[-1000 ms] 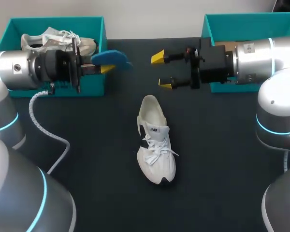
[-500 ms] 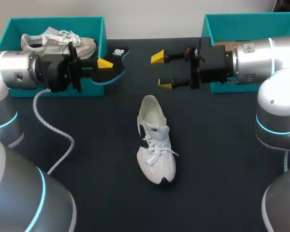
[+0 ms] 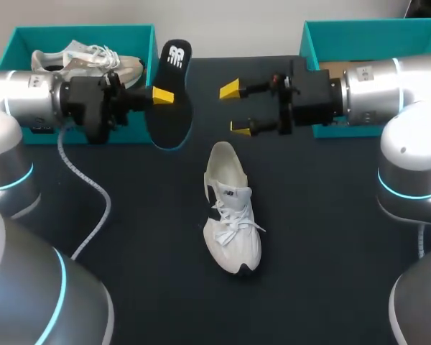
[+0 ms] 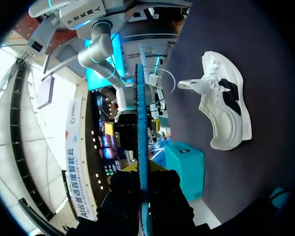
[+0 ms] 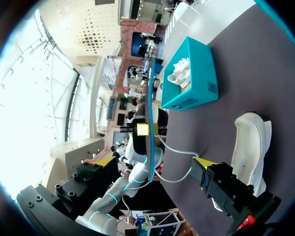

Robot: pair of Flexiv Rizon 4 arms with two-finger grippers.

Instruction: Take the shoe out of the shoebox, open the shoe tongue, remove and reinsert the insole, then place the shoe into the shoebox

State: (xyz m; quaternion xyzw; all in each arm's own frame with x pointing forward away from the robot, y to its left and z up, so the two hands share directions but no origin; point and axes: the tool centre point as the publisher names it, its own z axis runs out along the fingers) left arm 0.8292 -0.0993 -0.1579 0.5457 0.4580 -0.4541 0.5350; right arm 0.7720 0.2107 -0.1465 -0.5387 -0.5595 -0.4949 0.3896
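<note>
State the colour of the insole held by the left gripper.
The insole has a black face with a white logo and a blue rim. The head view shows it best.

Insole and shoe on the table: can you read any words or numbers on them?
Insole: white logo mark near one end; no words I can read.
Shoe on the table: small dark mark on its side, too small to read.

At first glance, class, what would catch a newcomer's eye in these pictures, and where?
The black insole, held above the table in the left gripper, stands out first. The open right gripper faces it, and the white shoe lies mid-table between the arms.
</note>
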